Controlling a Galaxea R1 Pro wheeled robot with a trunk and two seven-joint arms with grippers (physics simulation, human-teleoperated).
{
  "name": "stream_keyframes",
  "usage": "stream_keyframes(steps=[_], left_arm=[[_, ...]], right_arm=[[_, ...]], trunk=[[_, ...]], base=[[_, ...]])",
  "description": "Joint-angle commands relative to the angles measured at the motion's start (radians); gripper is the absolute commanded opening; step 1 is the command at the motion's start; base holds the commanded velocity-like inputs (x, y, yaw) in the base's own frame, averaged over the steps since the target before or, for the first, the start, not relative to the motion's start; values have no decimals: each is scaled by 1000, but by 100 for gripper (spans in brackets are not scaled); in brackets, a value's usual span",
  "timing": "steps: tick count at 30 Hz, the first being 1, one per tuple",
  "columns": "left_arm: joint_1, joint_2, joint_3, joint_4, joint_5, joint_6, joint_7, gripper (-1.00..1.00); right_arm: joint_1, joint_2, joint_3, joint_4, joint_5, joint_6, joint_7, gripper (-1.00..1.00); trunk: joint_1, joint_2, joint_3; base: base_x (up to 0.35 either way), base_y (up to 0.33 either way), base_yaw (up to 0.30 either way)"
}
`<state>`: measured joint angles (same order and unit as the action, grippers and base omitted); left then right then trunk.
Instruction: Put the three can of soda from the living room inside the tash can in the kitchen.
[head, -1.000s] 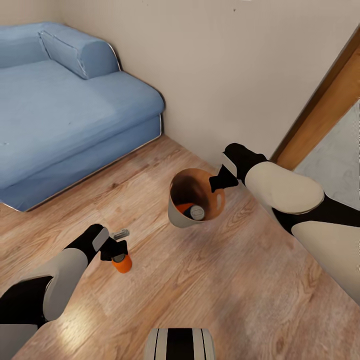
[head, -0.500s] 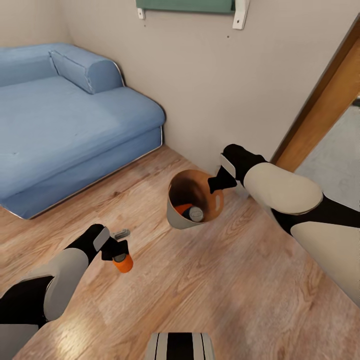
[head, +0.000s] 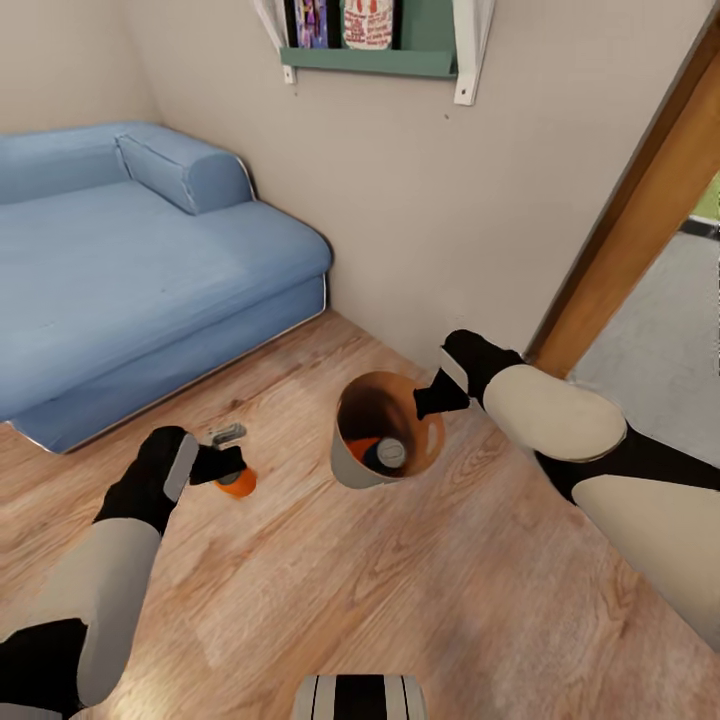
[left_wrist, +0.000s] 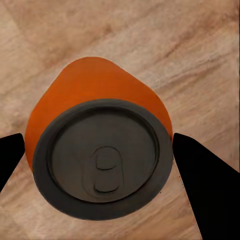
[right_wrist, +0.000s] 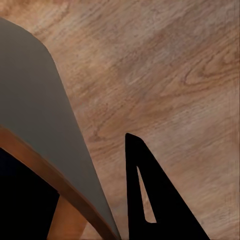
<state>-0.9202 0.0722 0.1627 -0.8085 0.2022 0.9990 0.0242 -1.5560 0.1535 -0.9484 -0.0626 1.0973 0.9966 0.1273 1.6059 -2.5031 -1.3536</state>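
Note:
The tash can (head: 352, 468), a pale grey bin with an orange-brown inside, hangs tilted over the wood floor. My right gripper (head: 427, 397) is shut on its far rim. In the right wrist view, its grey wall (right_wrist: 40, 100) passes beside one black finger (right_wrist: 160, 210). Two cans lie inside it: an orange one (head: 360, 446) and a dark one with a silvery top (head: 391, 452). My left gripper (head: 230, 468) is shut on a third can of soda, orange (head: 238, 485), to the bin's left. Its dark top (left_wrist: 102, 160) sits between my two fingertips.
A blue sofa (head: 120, 260) fills the left side, against the beige wall. A green wall shelf (head: 370, 58) with books hangs above the bin. A wooden door frame (head: 630, 230) stands at the right, with grey floor (head: 665, 350) beyond it.
The head view has tilted upward, bringing the shelf into sight. My left arm has carried the orange can forward, now level with the bin. The right gripper still holds the rim.

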Motion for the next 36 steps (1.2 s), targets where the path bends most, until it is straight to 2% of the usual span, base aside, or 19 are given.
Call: stream_keyframes(steps=[1,3,7,9,11,19,20,23,24,25,26,27,28,29,30,31,33,35,36], left_arm=[[6,0,0,-31,4,16,-1,-100],[21,-1,0,-97,5,48,-2,-100],[86,-2,0,-236,6,48,-3,-100],[129,-2,0,-340,15,48,-3,-100],[152,-3,0,-386,21,48,-3,-100],[170,-4,-15,-423,37,48,-5,-100],[168,-4,-16,-421,45,48,-5,-100],[164,-1,-38,-399,107,48,-5,-100],[156,1,-73,-379,163,48,-6,-100],[133,3,-128,-341,234,48,-6,-100],[114,5,-161,-314,274,48,-6,-100],[59,11,-231,-246,360,48,-6,-100],[26,17,-265,-206,406,48,-6,-100],[-43,34,-335,-117,499,48,-6,-100],[-77,44,-370,-75,544,48,-6,-100],[-143,64,-437,-2,632,48,-8,-100],[-260,107,-554,83,793,48,-21,-100],[-312,136,-592,105,863,48,-29,-100],[-357,170,-617,120,922,48,-35,-100]], right_arm=[[8,0,0,5,-25,5,5,-100],[20,1,0,5,-25,-3,5,-100],[35,2,0,5,-25,-9,3,-100],[38,2,0,5,-26,-11,1,-100],[40,1,0,4,-26,-11,0,-100],[57,-4,0,-4,-26,-12,-5,-100],[59,-4,0,-5,-26,-12,-5,-100],[64,-5,0,-8,-25,-12,-7,-100],[66,-6,0,-10,-25,-12,-7,-100],[69,-7,0,-11,-25,-12,-7,-100],[71,-7,0,-11,-25,-12,-7,-100],[72,-7,0,-11,-25,-12,-7,-100],[73,-7,0,-12,-25,-13,-6,-100],[75,-7,1,-12,-25,-13,-6,-100],[77,-8,1,-12,-25,-13,-5,-100],[81,-8,2,-12,-25,-13,-5,-100],[86,-8,4,-10,-25,-14,-2,-100],[88,-8,5,-8,-25,-14,-1,-100],[92,-8,6,-6,-24,-14,0,-100]], trunk=[[0,0,4],[-1,1,12],[-3,2,27],[-4,2,35],[-5,3,43],[-29,44,69],[-32,51,72],[-44,72,82],[-48,79,85],[-52,86,88],[-55,93,91],[-59,100,94],[-63,107,98],[-67,114,101],[-71,121,104],[-75,128,107],[-82,142,113],[-90,156,119],[-94,163,123]], base=[[0,0,0],[0,0,0],[0,0,0],[0,0,0],[0,0,0],[0,0,0],[0,0,0],[0,0,0],[0,0,0],[0,0,0],[0,0,0],[0,0,0],[0,0,0],[0,0,0],[0,0,0],[0,0,0],[0,0,0],[0,0,0],[0,0,0]])
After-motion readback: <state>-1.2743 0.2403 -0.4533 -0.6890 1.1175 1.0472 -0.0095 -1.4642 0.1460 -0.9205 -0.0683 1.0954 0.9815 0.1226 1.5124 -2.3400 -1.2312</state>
